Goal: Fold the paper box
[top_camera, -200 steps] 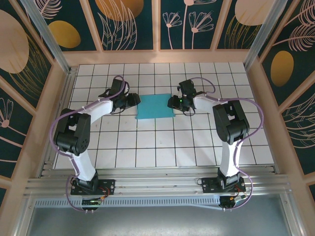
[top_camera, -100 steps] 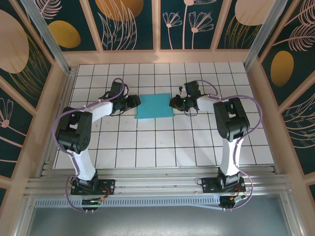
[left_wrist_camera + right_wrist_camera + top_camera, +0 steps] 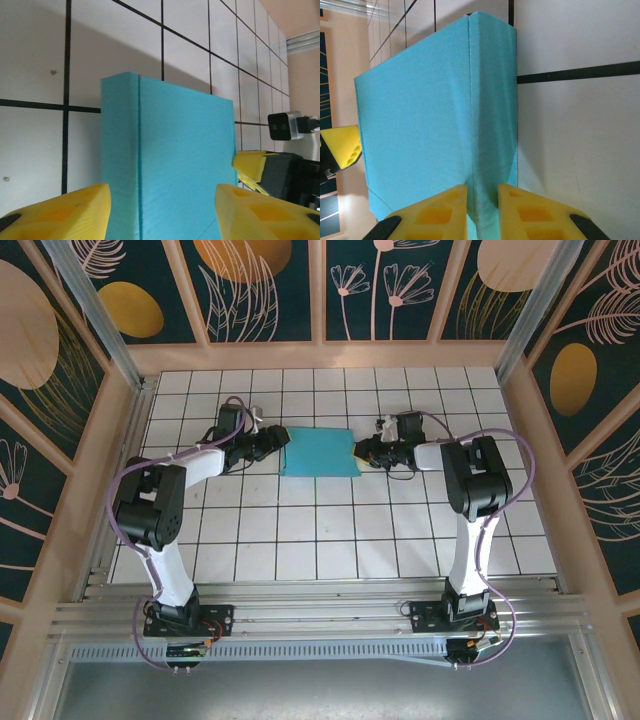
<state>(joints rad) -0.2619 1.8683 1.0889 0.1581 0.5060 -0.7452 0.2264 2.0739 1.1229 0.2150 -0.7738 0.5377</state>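
paper box (image 3: 320, 452): teal, folded shut, centre frame; seems near done | my right claw (image 3: 482, 192): nipped onto its end crease | my left claw (image 3: 162, 200): agape astride other end, holding nothing

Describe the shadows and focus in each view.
Top external: even light, paper box sharp. Left wrist: box casts a grey shadow on the tiles beyond; near yellow fingertips blur. Right wrist: shade darkens the pinched crease.

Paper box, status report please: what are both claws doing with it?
Right gripper pinching paper box edge. Left gripper open at opposite end. Box folded, teal side out. Nothing in the way.
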